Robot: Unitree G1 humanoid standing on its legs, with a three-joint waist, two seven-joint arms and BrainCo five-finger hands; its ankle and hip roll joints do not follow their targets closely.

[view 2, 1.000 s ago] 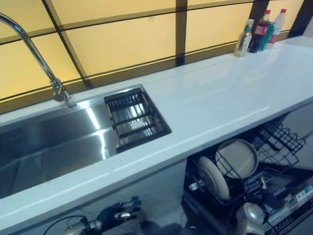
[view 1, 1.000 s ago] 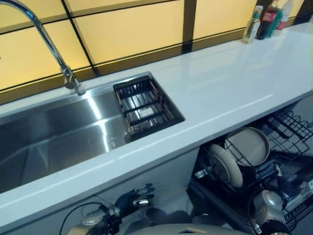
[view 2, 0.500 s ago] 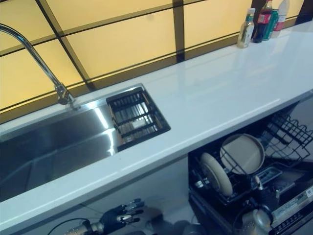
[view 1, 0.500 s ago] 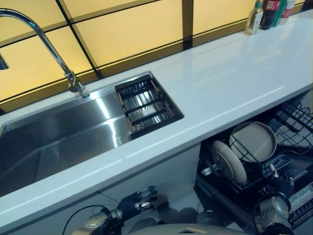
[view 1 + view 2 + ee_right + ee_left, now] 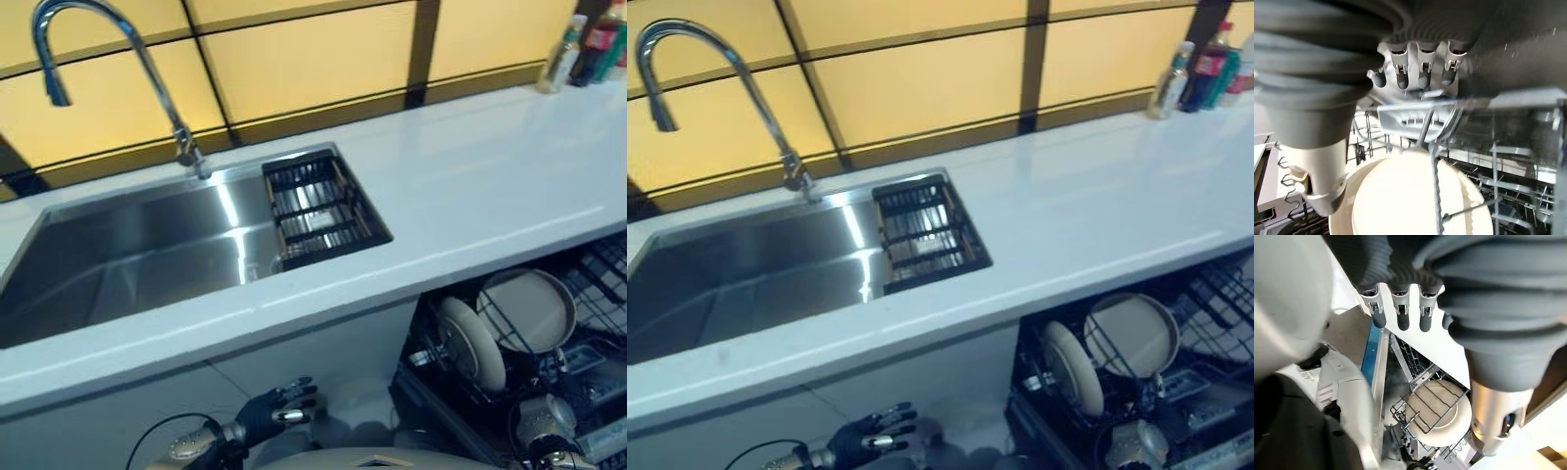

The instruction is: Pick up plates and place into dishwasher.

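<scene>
Right robot hand open above racked plates.

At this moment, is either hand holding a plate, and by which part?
No. The left hand and right hand hold nothing; both plates stand in the dishwasher rack.

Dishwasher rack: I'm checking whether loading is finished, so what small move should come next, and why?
Probably move the right hand down to the plates in the dishwasher rack. Its fingers are straight and hold nothing, while two plates stand upright in the rack. The sink and countertop show no further plate, and the left hand hangs open below the counter.
</scene>
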